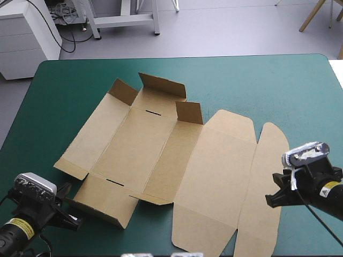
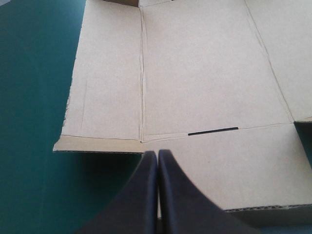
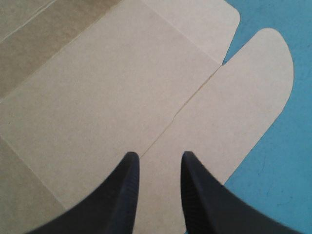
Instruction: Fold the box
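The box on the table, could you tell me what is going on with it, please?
Two robot arms are set to fold the box, a cut brown sheet lying mostly flat on the teal-green table, with the far end flaps raised. The left gripper, shut, points at the near end flap; the right gripper, open, is over the rounded lid flap. Neither holds the board.
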Action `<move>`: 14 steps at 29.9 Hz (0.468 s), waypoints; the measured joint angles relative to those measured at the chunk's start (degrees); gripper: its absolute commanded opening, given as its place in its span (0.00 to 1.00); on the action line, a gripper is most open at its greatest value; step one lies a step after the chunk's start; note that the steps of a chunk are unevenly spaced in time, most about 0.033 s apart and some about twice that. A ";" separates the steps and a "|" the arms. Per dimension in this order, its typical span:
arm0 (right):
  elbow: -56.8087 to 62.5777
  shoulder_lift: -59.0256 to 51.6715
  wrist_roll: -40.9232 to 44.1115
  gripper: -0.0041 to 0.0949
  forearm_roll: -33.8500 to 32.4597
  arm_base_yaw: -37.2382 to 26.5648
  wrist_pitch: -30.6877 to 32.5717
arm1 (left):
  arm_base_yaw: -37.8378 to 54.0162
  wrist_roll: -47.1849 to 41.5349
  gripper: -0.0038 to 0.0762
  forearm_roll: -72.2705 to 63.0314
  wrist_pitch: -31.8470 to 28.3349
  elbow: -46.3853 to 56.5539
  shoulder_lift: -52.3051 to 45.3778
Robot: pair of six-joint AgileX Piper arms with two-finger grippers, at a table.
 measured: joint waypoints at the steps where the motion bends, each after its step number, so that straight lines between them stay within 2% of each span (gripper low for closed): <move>1: -1.81 1.49 -0.07 0.37 0.00 0.00 0.00 | 0.00 0.00 0.04 0.17 0.00 0.00 0.00; 6: -9.80 9.51 -1.32 0.39 0.00 0.00 0.13 | 0.00 0.00 0.04 0.60 0.00 0.00 0.00; 8: -13.75 12.94 -1.66 0.46 0.00 0.00 0.40 | 0.00 0.00 0.04 0.64 0.00 0.00 0.00; 11: -19.70 18.77 -2.18 0.63 0.00 0.00 1.47 | 0.00 0.00 0.04 0.71 0.17 0.00 0.00; 14: -26.01 24.22 -2.30 0.71 0.00 0.00 3.60 | 0.00 0.00 0.04 0.71 0.17 0.00 0.00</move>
